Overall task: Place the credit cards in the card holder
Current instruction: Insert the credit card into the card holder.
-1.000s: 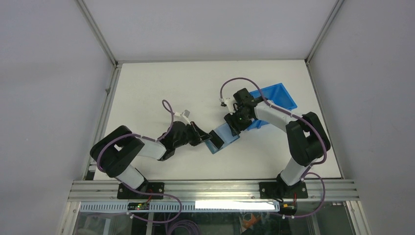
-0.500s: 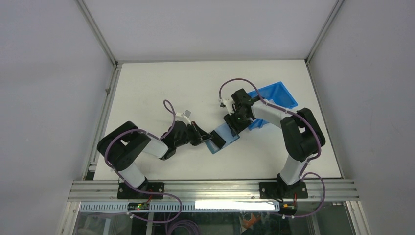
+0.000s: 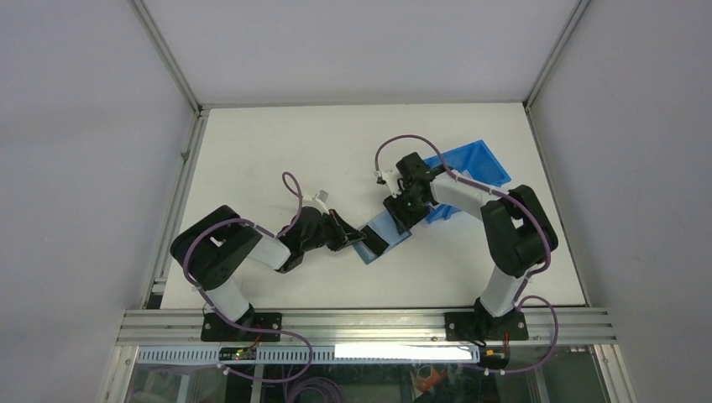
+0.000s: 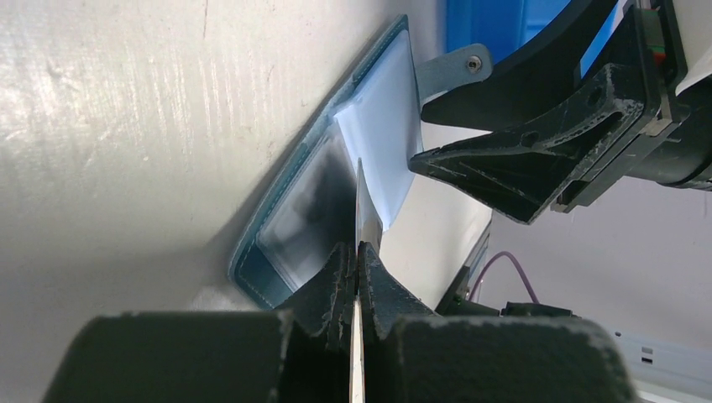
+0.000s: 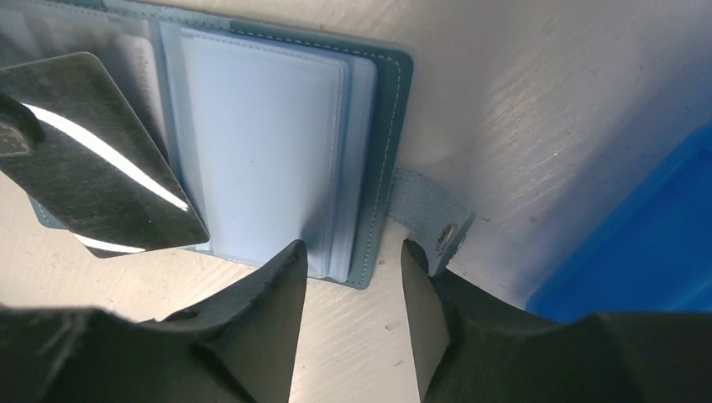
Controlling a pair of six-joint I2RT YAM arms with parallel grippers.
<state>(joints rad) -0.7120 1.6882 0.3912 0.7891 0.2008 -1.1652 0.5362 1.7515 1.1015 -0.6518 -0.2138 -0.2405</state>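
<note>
Status: 0 cards confirmed in. My left gripper (image 4: 357, 252) is clamped tight on 1 card (image 4: 363, 206), held edge-on with its tip down over the open card holder (image 5: 260, 143). The card holder lies unfolded on the table (image 3: 277, 143) between my 2 arms, just beside the blue bin (image 3: 479, 164). My right gripper (image 5: 351, 252) is about half open and holds nothing. Its fingertips sit at the card holder's edge, 1 on the sleeve side, 1 against the snap tab (image 5: 432, 227). Looks like pinning, can't confirm contact.

Left to do, my read: slide this card into a sleeve, release, repeat for the rest. No other cards in sight, so remaining count unknown. Can't tell if any sleeve is already loaded.

View differences:
- Left wrist: card is a thin line. Grip is clear, its position over the sleeves isn't.
- Right wrist: card's face, tilted over the card holder's left half, corner overlapping the light blue sleeves, not in a slot.
- Top: layout only. Both grippers meet at the card holder, card shows as a dark rectangle over it.
</note>
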